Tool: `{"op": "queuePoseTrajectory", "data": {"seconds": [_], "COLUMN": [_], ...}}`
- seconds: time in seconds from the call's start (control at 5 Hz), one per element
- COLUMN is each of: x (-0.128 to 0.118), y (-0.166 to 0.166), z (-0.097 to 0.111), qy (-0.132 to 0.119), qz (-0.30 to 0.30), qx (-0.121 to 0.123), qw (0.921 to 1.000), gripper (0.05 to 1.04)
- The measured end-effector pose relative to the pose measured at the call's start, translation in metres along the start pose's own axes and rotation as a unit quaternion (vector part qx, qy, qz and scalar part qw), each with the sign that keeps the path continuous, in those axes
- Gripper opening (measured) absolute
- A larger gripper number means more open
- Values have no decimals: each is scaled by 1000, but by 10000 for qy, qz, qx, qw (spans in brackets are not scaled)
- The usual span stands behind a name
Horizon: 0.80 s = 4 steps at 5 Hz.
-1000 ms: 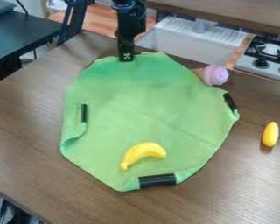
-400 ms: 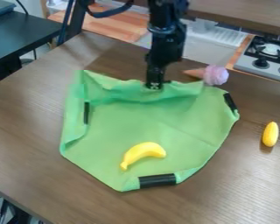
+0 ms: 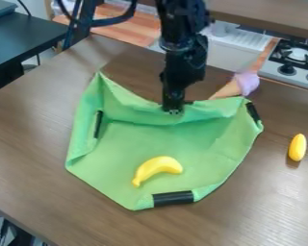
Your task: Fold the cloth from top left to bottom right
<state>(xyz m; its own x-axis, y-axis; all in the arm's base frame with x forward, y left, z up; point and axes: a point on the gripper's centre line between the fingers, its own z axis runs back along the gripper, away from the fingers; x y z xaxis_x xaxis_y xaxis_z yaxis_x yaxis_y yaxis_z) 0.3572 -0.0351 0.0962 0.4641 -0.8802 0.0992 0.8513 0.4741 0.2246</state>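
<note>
The black gripper [image 3: 174, 109] hangs over the upper middle of the table, shut on the back edge of the green cloth [image 3: 153, 144]. That edge is lifted and pulled forward, and it sags to both sides of the gripper. A raised corner stands at the upper left. The cloth's front part lies flat with a yellow banana [image 3: 158, 168] on it. Black strips show at its left, right and front edges.
A toy ice cream cone [image 3: 247, 82] touches the cloth's back right edge. A yellow oval toy [image 3: 297, 147] lies to the right on the wooden table [image 3: 47, 144]. Behind stand a sink [image 3: 237, 50] and a stove [image 3: 298, 57].
The gripper has moved forward and to the right, drawing the cloth's back edge toward the front. The ice cream cone has shifted slightly and tilted.
</note>
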Motion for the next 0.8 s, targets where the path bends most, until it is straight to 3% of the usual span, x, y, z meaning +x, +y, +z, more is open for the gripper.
{"op": "queuePoseTrajectory", "data": {"seconds": [0.2,0.8], "x": [2,17], "y": [-13,-64], "z": [6,4], "qy": [-289,-812], "qz": [175,830], "qx": [188,118], "qw": [9993,9932], "gripper": [55,55]}}
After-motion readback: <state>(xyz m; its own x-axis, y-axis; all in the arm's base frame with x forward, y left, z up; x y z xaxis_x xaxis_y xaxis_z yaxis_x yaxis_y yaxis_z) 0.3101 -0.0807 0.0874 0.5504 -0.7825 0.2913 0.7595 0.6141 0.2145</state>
